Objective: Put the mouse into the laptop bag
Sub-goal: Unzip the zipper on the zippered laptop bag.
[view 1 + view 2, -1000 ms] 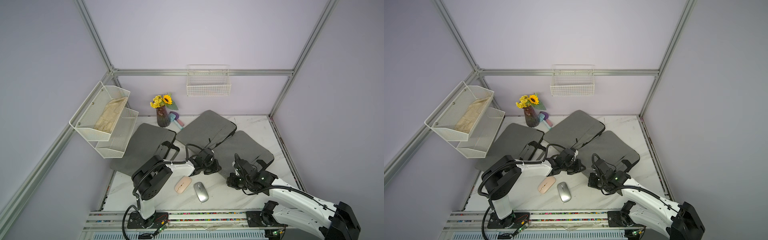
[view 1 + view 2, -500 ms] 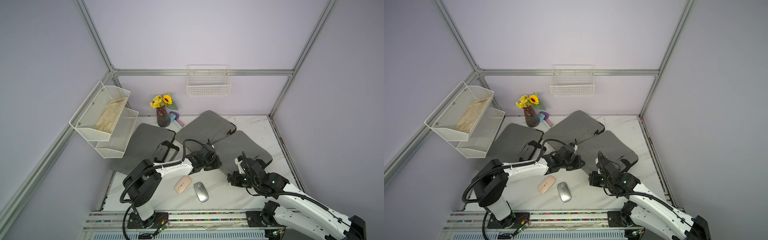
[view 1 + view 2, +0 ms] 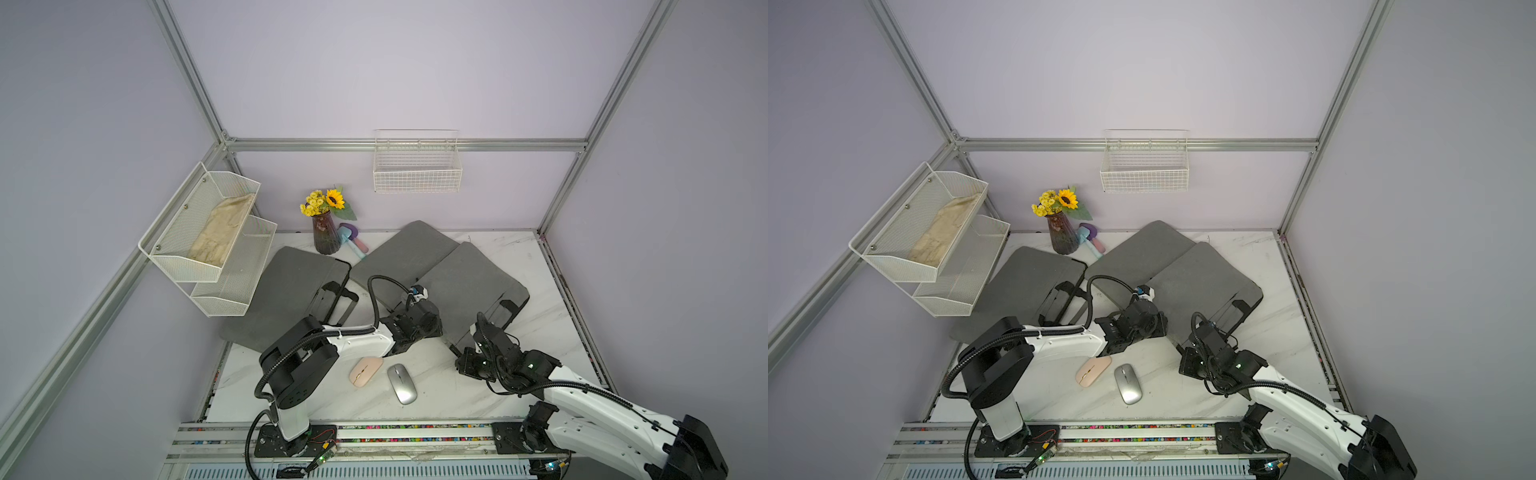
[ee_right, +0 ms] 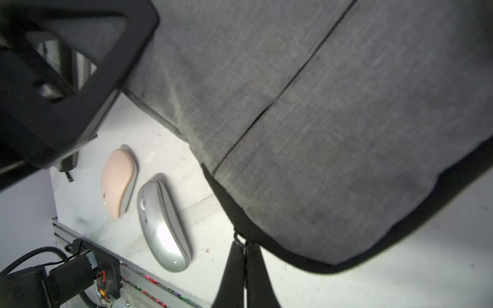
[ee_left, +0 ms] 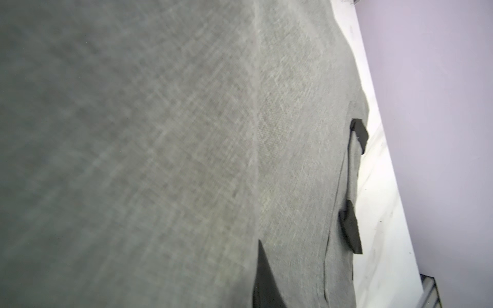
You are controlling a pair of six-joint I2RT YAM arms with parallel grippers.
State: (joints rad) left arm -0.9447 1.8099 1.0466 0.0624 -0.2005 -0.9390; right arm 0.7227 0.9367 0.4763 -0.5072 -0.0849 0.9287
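We see both grippers pinched shut on the bag [image 3: 465,282] — left gripper [image 3: 434,328] at its 7 o'clock edge, right gripper [image 4: 244,248] at 6 o'clock. Pink mouse [image 3: 365,371] and silver mouse [image 3: 402,383] lie on the counter [image 3: 540,332], farther out at 7 o'clock — outside the bag.

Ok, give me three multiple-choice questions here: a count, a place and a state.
1. How many grey laptop bags lie on the table? A) one B) two C) three
2. Where is the silver mouse? A) inside a bag B) on the table beside the pink mouse C) on top of a bag
3. The right gripper is: A) wide open B) holding the pink mouse C) shut on a bag's zipper pull
Answers: 1 C, both top views show three; 2 B, the mice lie together on the marble; 3 C, the right wrist view shows the pinch.
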